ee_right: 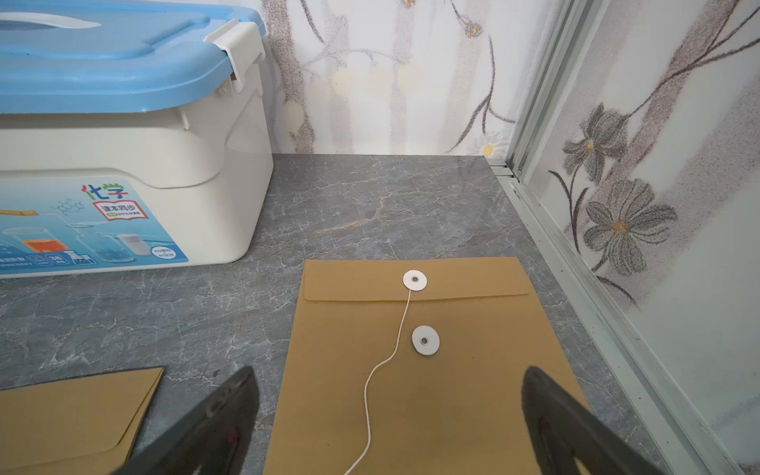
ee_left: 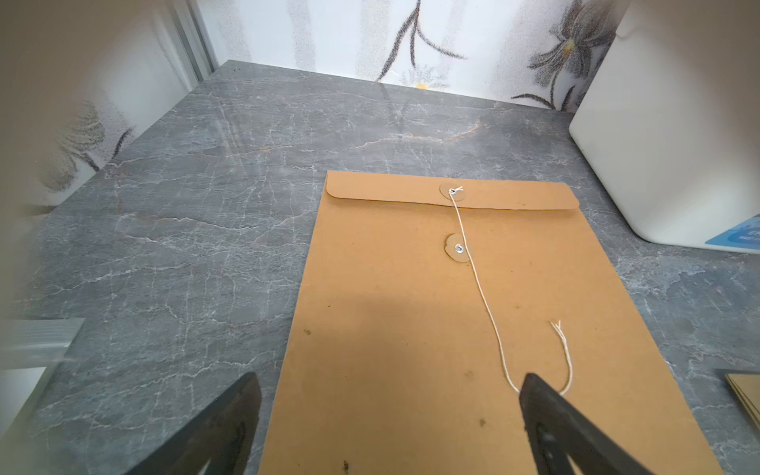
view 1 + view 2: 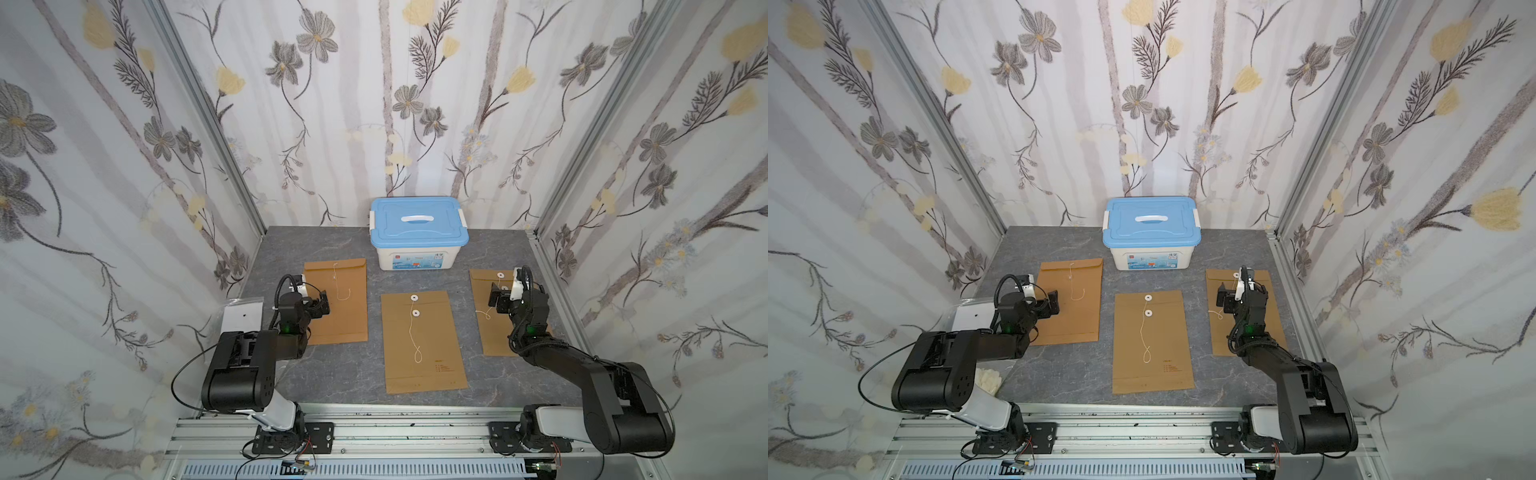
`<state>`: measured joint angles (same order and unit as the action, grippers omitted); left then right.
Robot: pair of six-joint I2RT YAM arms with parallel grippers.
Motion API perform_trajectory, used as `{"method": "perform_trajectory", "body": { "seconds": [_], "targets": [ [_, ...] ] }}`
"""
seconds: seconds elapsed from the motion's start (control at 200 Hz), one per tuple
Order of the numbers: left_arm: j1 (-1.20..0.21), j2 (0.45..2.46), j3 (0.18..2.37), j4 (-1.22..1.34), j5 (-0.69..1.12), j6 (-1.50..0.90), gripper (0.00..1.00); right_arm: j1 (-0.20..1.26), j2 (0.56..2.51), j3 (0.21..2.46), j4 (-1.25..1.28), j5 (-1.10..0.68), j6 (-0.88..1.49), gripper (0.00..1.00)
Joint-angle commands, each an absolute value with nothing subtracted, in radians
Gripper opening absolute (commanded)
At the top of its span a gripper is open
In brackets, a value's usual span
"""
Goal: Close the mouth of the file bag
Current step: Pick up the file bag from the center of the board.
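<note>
Three brown file bags lie flat on the grey table, flaps folded down, strings loose. My left gripper (image 3: 322,305) hovers open over the left file bag (image 3: 345,307), whose string (image 2: 485,304) trails from the flap's brown disc and passes under one fingertip (image 2: 534,390). In the left wrist view the left gripper (image 2: 390,376) holds nothing. The middle file bag (image 3: 440,332) has white discs. Above the right file bag (image 3: 494,336) my right gripper (image 3: 496,297) stands open. Its string (image 1: 370,382) runs from the flap disc (image 1: 414,280) between the jaws of the right gripper (image 1: 388,370).
A white storage box with a blue lid (image 3: 419,224) stands at the back middle, lid shut. A clear plastic sleeve (image 3: 243,316) lies at the table's left edge. Flowered walls close in left, right and behind. An aluminium rail (image 3: 374,432) carries both arm bases.
</note>
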<state>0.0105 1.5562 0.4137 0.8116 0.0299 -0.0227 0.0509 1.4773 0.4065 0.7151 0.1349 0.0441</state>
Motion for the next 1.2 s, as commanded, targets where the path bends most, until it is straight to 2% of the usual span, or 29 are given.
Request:
{"method": "perform_trajectory", "body": {
  "seconds": [0.0, 1.079, 1.194],
  "targets": [
    [0.012, 1.557, 0.414, 0.844, 0.032, -0.009, 1.00, 0.051, 1.476, 0.408, 0.755, 0.145, 0.041, 1.00],
    [0.012, 1.556, 0.414, 0.844, 0.032, -0.009, 1.00, 0.051, 1.473, 0.407, 0.757, 0.144, 0.041, 1.00],
    [0.011, 1.544, 0.415, 0.838, 0.027, -0.009, 1.00, 0.051, 1.404, 0.502, 0.535, 0.132, 0.037, 1.00]
  ]
}}
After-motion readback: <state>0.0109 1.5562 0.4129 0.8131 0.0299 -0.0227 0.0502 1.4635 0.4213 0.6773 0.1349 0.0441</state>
